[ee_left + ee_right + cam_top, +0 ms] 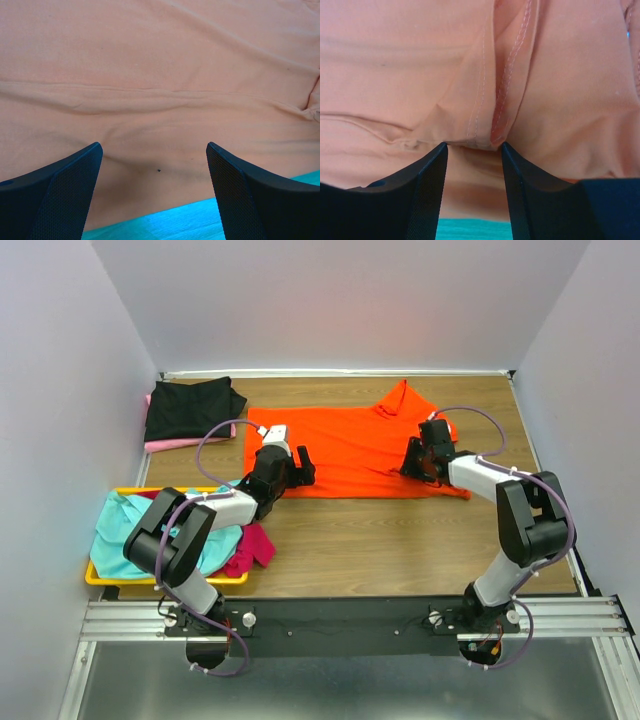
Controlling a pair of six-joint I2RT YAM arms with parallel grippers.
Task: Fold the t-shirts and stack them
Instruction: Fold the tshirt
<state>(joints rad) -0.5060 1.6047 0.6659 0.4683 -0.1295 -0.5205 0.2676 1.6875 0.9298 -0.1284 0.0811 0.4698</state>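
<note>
A bright orange t-shirt (pixel 340 450) lies spread flat on the wooden table, one sleeve pointing to the back right. My left gripper (pixel 298 468) hangs over its front left edge, open wide (pixel 154 146), with flat cloth (pixel 160 75) below and nothing between the fingers. My right gripper (pixel 415 462) is at the shirt's right side. Its jaws (pixel 474 146) stand partly closed, and a stitched hem fold (pixel 485 120) bunches between the fingertips. The black t-shirt (pixel 190 405) lies on a pale pink one (pixel 190 445) at the back left. Teal (pixel 125 525) and magenta (pixel 255 545) t-shirts lie heaped at the left.
A shallow yellow tray (pixel 100 575) at the front left holds the teal and magenta shirts, the magenta one spilling over its right side. Walls close in the table on the left, back and right. Bare wood (pixel 400 540) shows in front of the orange shirt.
</note>
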